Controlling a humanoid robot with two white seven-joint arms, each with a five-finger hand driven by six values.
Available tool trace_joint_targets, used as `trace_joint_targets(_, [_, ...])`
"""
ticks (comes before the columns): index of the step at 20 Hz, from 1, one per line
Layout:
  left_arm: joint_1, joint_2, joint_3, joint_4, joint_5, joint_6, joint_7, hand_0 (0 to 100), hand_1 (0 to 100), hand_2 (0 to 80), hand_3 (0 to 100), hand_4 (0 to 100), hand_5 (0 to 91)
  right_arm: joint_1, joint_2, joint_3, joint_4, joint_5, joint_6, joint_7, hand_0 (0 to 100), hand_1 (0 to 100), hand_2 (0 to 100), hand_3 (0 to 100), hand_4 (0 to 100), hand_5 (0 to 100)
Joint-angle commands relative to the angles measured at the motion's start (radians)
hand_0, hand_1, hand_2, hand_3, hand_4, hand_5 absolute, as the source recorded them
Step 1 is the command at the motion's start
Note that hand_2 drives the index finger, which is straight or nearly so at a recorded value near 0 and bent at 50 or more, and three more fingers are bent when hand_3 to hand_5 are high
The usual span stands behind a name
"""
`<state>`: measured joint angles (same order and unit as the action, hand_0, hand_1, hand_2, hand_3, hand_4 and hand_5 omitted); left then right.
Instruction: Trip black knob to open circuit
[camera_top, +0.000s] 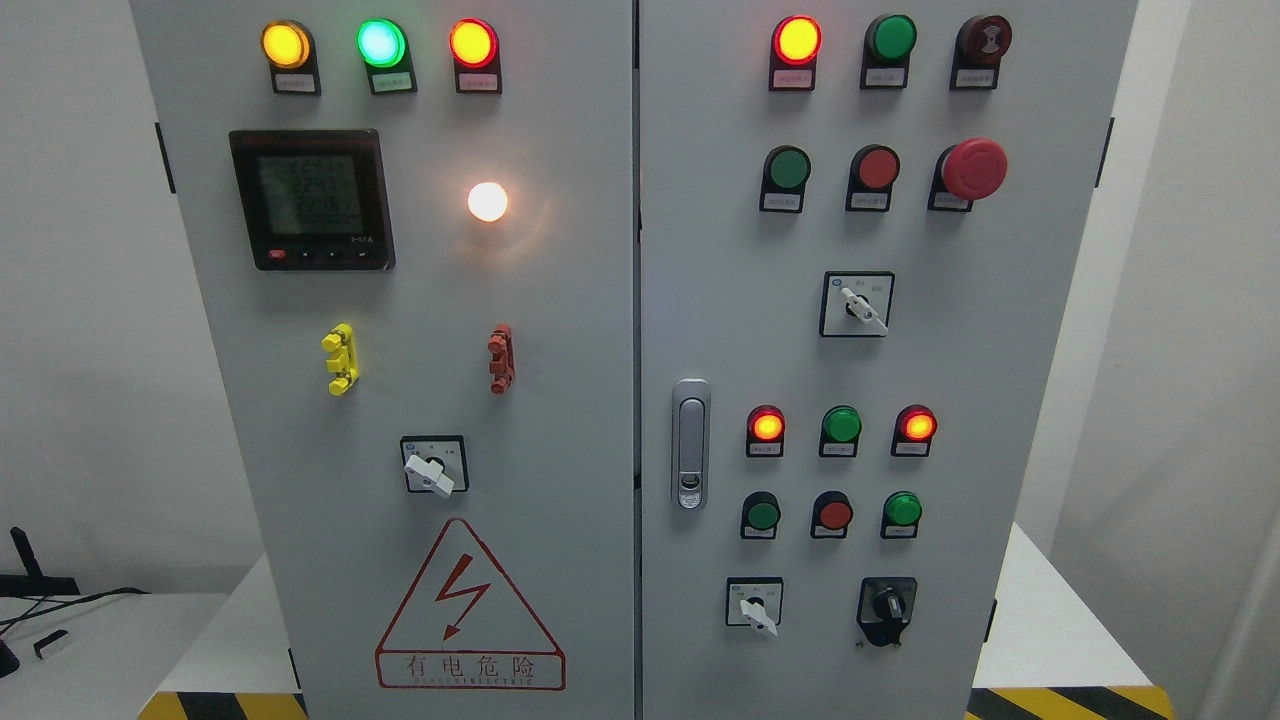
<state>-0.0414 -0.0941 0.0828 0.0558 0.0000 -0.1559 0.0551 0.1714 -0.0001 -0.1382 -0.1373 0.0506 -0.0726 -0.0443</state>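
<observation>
1. Black knob (886, 603) sits at the lower right of the right-hand cabinet door (1010, 330), its grip standing roughly upright on a black plate.
2. Neither robot hand shows in the head view, so how far open either one is cannot be told, and the knob's place cannot be given relative to a hand; nothing touches the knob.
3. Just left of the knob, in the same bottom row, is a white-handled selector switch (755, 606) with its handle slanting down to the right.
4. Above the knob is a row of three push buttons: green (762, 515), red (833, 514) and green (902, 509).
5. Over those, three indicator lamps: a lit red one (766, 425), an unlit green one (842, 424) and a lit red one (916, 425).
6. A silver door latch (690, 443) stands upright near the inner edge of this door, well left of the knob.
7. Higher on the door are another white-handled selector (858, 304) and a red mushroom emergency stop (973, 168).
8. The left door (580, 400) carries a digital meter (311, 199), a glowing white lamp (487, 201), a yellow clip (341, 358), a red clip (501, 358) and a red high-voltage warning triangle (468, 608).
9. Along its top, amber (285, 44), green (381, 42) and red (473, 43) lamps are lit.
</observation>
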Motion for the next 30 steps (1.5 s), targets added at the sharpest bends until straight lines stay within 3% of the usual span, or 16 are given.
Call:
trace_joint_targets(1, [0.0, 0.0, 0.0, 0.001, -0.031, -0.001, 0.0, 12, 39, 0.0, 0, 0, 0.0, -0.004, -0.021, -0.006, 0.004, 0.0, -0.001, 0.004, 22, 36, 0, 6, 4, 0])
trace_joint_targets(24, [0.0, -0.001, 0.0, -0.001, -0.031, -0.001, 0.0, 12, 39, 0.0, 0, 0, 0.0, -0.004, -0.018, -0.009, 0.001, 0.0, -0.006, 0.001, 21, 37, 0, 8, 5, 0])
trace_joint_targets(30, [0.0, 0.0, 0.0, -0.001, -0.031, -0.001, 0.0, 12, 39, 0.0, 0, 0, 0.0, 0.0, -0.018, -0.009, -0.059, -0.001, -0.015, 0.001, 22, 37, 0, 8, 6, 0])
